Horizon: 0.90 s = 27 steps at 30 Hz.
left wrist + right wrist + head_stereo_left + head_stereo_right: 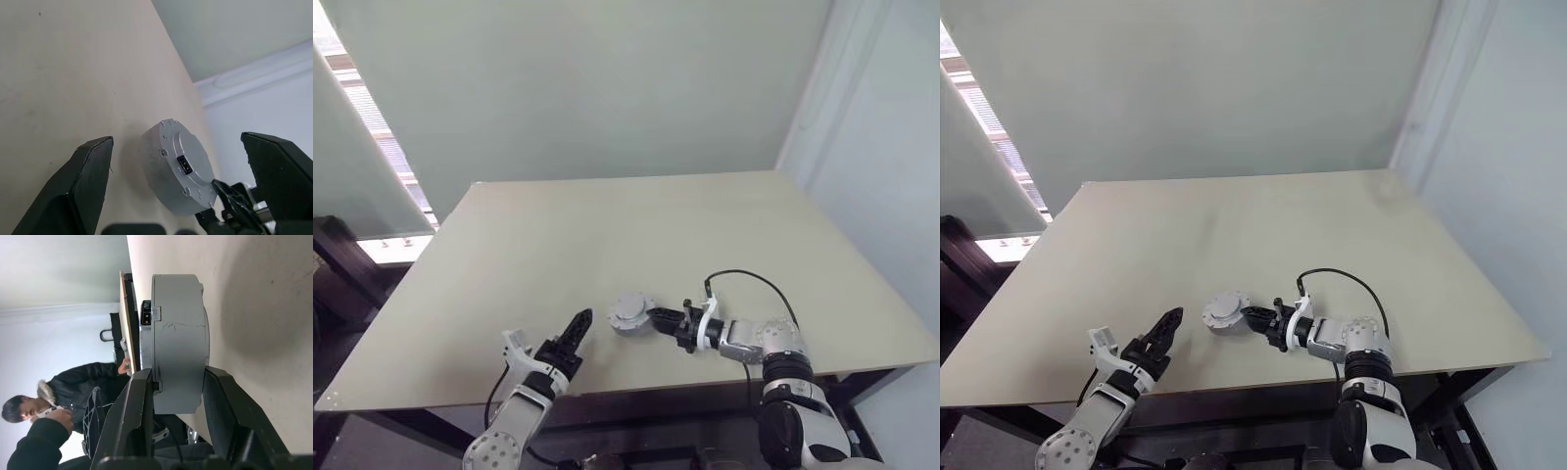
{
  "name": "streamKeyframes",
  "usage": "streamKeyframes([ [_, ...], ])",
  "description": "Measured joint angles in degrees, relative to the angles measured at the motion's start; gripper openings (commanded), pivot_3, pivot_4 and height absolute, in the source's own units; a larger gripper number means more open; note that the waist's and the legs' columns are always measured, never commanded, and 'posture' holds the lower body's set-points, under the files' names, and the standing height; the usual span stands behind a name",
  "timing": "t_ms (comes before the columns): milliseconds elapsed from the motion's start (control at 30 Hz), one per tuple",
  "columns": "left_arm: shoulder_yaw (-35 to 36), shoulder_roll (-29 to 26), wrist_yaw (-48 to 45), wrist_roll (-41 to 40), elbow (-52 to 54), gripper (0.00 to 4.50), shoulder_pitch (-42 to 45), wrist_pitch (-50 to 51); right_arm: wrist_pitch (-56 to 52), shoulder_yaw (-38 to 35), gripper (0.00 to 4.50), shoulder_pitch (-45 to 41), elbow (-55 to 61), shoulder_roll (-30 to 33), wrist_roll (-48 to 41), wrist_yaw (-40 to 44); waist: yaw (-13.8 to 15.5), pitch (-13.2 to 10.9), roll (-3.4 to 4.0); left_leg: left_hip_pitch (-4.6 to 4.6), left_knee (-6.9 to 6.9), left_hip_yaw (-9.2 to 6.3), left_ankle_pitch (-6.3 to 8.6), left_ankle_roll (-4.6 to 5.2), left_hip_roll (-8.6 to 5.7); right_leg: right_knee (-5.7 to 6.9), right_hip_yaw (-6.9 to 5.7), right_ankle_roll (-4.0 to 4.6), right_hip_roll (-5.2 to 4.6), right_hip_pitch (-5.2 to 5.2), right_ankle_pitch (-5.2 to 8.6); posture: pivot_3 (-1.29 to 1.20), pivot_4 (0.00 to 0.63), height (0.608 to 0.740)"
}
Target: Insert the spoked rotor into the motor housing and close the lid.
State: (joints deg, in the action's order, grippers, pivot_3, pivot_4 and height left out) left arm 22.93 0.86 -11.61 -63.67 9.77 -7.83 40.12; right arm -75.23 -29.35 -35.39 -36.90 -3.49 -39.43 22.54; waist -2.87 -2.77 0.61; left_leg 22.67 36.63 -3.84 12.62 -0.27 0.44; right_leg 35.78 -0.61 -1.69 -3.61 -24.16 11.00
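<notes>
The motor housing (pixel 629 311) is a round grey metal case with a small dark socket on its flat face (pixel 178 169). It hangs low over the beige table (pixel 607 235), near the front edge. My right gripper (pixel 652 316) is shut on it, one finger on each flat face (pixel 178 377). My left gripper (pixel 553 338) stands open a short way to the left of the housing, its two black fingers (pixel 88 181) spread wide and pointing at it. The spoked rotor is out of view. I cannot tell a lid apart from the case.
A black cable (pixel 754 279) loops from my right wrist over the table. The table's front edge (pixel 636 390) runs just under both grippers. A person in a dark jacket (pixel 73 387) stands past the table's edge. A window (pixel 372 127) is at the left.
</notes>
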Motion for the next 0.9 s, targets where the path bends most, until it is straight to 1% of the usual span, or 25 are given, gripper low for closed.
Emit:
streamKeyframes([
  [267, 0.5, -0.6, 0.5, -2.8, -2.5, 4.5, 2.0, 0.6, 0.4, -1.6, 1.21, 0.0, 1.6, -0.8, -1.9, -1.1, 0.0, 0.0, 0.0, 0.0, 0.02, 0.0, 0.0, 0.0, 0.0, -0.01, 0.02, 0.0, 0.01, 0.03, 0.0, 0.0, 0.0, 0.74],
  [400, 0.5, -0.3, 0.7, -4.3, -4.1, 4.5, 2.9, 1.2, 0.3, -2.4, 1.21, 0.3, 2.9, -1.6, -2.9, -1.8, 0.0, 0.0, 0.0, 0.0, 0.02, -0.01, 0.0, 0.0, 0.0, 0.0, 0.02, 0.0, 0.03, 0.03, 0.0, 0.0, 0.0, 0.74],
  [567, 0.2, 0.6, 1.2, -8.0, -7.1, 4.5, 4.6, 4.0, -0.6, -2.7, 1.21, 0.5, 5.6, -2.4, -4.4, -3.0, 0.0, 0.0, 0.0, 0.01, 0.05, -0.01, 0.0, 0.0, 0.0, -0.01, 0.02, 0.0, 0.03, 0.05, 0.0, 0.0, 0.0, 0.74],
  [900, 0.0, 2.3, 1.2, -9.2, -12.3, 4.5, 8.1, 4.9, -1.8, -2.6, 1.21, 0.6, 8.0, -3.6, -6.1, -4.2, 0.0, 0.0, -0.01, 0.01, 0.06, -0.03, 0.0, 0.01, 0.0, 0.0, 0.03, 0.0, 0.06, 0.05, 0.0, 0.0, 0.0, 0.74],
])
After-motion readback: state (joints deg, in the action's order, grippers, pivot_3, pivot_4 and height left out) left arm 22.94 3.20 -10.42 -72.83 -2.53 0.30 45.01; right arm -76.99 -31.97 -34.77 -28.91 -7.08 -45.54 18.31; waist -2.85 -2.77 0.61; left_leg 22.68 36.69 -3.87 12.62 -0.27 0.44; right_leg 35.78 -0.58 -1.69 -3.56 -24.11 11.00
